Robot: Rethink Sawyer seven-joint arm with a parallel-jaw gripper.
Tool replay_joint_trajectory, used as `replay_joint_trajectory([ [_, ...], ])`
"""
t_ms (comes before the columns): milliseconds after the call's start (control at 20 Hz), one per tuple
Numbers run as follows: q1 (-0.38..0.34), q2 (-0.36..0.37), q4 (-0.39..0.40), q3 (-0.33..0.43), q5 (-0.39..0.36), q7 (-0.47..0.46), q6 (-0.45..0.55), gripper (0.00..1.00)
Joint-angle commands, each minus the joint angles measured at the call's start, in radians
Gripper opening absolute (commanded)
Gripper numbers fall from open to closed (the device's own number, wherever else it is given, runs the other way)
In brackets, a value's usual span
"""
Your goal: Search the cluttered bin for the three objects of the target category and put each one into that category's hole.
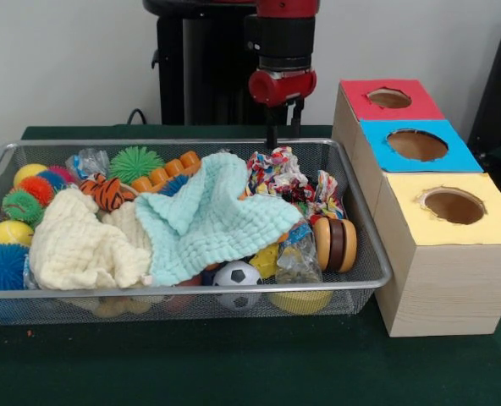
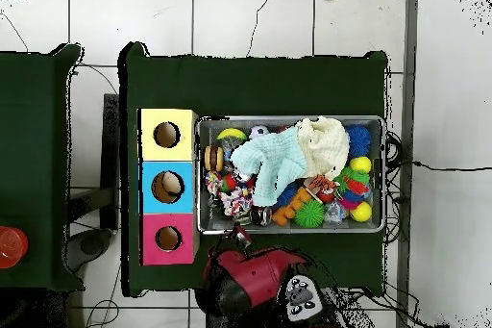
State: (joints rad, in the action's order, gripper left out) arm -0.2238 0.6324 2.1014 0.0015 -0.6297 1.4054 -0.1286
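The wire mesh bin (image 1: 377, 272) sits on the green table, full of toys; it also shows in the overhead view (image 2: 288, 119). A mint cloth (image 1: 208, 216) and a cream cloth (image 1: 81, 241) cover the middle. Around them lie a soccer ball (image 1: 237, 277), a toy hamburger, a knotted rope toy (image 1: 276, 173), a tiger-striped toy (image 1: 107, 192), a green spiky ball (image 1: 134, 161) and several coloured balls at the left. My gripper (image 1: 283, 135) hangs open and empty above the bin's far rim, behind the rope toy; in the overhead view it (image 2: 238, 238) is at the bin's lower left.
Three wooden boxes stand in a row right of the bin, each with a round hole on top: red top (image 1: 420, 108), blue top (image 1: 377, 154), yellow top (image 1: 496, 224). In the overhead view they are left of the bin, yellow (image 2: 149, 122), blue (image 2: 149, 188), red (image 2: 149, 249).
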Motion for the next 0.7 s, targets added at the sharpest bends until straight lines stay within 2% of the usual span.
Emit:
replay_joint_trajectory([
  [50, -0.108, 0.213, -0.014, 0.14, 0.089, 0.11, 0.214, 1.0],
  [300, -0.112, 0.238, -0.025, 0.163, 0.111, 0.1, 0.271, 1.0],
  [400, -0.117, 0.26, -0.014, 0.175, 0.12, 0.114, 0.265, 1.0],
  [700, -0.108, 0.135, -0.056, 0.172, 0.121, 0.192, 0.069, 1.0],
])
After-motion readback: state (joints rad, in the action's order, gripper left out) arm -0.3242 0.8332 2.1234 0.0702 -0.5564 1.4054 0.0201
